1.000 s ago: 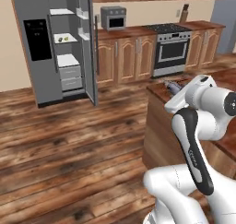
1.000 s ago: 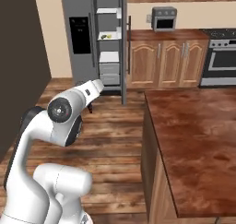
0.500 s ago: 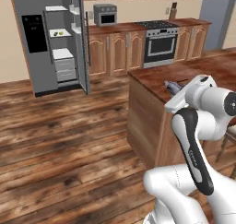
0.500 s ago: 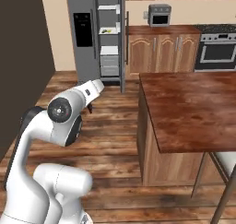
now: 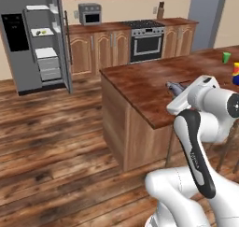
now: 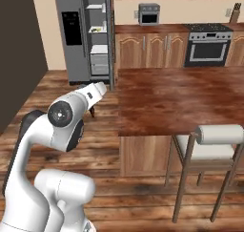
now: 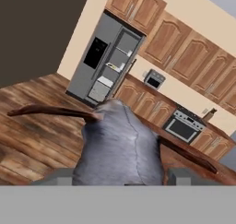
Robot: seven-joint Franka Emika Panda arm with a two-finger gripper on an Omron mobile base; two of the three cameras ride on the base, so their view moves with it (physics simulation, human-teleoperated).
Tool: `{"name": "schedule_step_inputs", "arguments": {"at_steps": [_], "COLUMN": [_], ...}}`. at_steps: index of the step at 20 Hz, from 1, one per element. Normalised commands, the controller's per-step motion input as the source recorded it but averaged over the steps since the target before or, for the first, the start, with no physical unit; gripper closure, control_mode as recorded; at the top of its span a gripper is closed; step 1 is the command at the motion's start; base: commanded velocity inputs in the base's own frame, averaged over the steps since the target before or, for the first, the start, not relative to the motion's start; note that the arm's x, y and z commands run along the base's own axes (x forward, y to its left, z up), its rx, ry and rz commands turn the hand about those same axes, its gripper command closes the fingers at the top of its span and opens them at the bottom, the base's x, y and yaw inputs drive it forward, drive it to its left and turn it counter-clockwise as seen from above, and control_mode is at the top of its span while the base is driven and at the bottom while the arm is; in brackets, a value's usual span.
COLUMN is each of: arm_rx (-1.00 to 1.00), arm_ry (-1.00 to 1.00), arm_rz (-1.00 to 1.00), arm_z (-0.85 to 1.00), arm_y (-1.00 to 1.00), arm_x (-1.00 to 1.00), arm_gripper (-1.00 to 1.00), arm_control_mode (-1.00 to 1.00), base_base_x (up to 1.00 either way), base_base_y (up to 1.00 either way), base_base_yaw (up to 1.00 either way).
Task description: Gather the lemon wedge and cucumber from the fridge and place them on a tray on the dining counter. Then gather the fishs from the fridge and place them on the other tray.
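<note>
A grey fish (image 7: 120, 142) sits between my gripper's (image 7: 120, 178) two fingers, which are shut on it. In the left base view the fish's grey end (image 5: 173, 87) pokes out ahead of the hand, over the near part of the dining counter (image 5: 140, 83). The fridge (image 5: 32, 39) stands open far back at the left, also seen as the open fridge (image 6: 93, 35) and the fridge (image 7: 106, 64). Small yellow-green items (image 5: 42, 32) lie on one of its shelves, too small to name. A blue tray just shows at the right edge of the left base view.
The dining counter (image 6: 176, 100) fills the middle, with a stool (image 6: 214, 135) at its near right side. A green cup (image 5: 226, 57) stands at the counter's far right. Stove (image 5: 146, 41), microwave (image 5: 90, 13) and wooden cabinets line the back wall. Open wooden floor lies to the left.
The whole scene has shifted: the base has moved, so the fridge is farther left and the dining counter is now close in front. The fish stays in the gripper.
</note>
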Motion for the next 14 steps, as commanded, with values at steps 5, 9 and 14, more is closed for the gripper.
{"name": "schedule_step_inputs", "arguments": {"at_steps": [5,9,14], "arm_rx": [0.00,0.00,0.00], "arm_ry": [0.00,0.00,0.00], "arm_rz": [0.00,0.00,0.00], "arm_z": [0.00,0.00,0.00], "arm_y": [0.00,0.00,0.00], "arm_x": [0.00,0.00,0.00], "arm_gripper": [1.00,1.00,1.00], "arm_control_mode": [1.00,1.00,1.00], "base_base_x": [0.05,0.13,0.11], "base_base_y": [-1.00,-1.00,-1.00], "base_base_yaw": [0.00,0.00,0.00]}}
